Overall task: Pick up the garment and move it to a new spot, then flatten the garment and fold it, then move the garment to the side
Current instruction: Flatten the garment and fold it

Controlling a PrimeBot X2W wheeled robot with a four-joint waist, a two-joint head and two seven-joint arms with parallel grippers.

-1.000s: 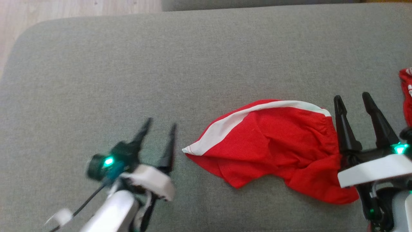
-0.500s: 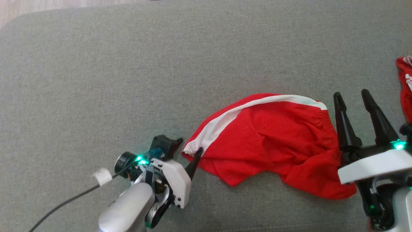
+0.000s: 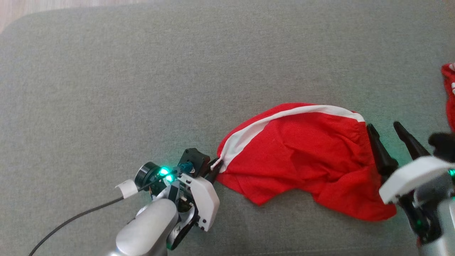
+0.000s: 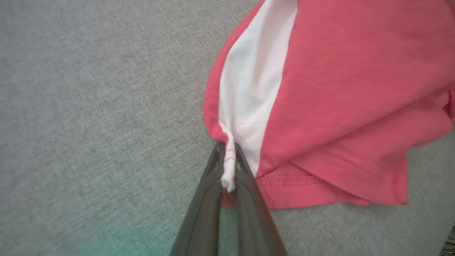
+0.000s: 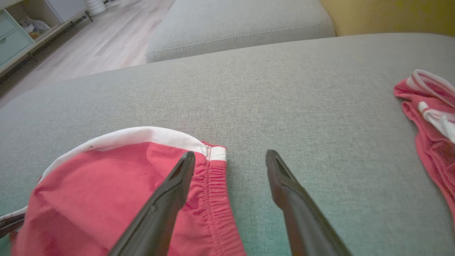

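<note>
Grey cushion, a crumpled red-and-white cloth on its right side, wooden floor beyond.

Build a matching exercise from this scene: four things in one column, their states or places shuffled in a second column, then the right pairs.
Column 1
1. left gripper
2. right gripper
3. red garment
4. second red cloth

Column 2
A. open, fingers apart at the garment's elastic end
B. lying at the right edge of the head view
C. shut on the garment's white-striped corner
D. crumpled on the grey cushion, between the two grippers

Pairs: 1-C, 2-A, 3-D, 4-B
</note>
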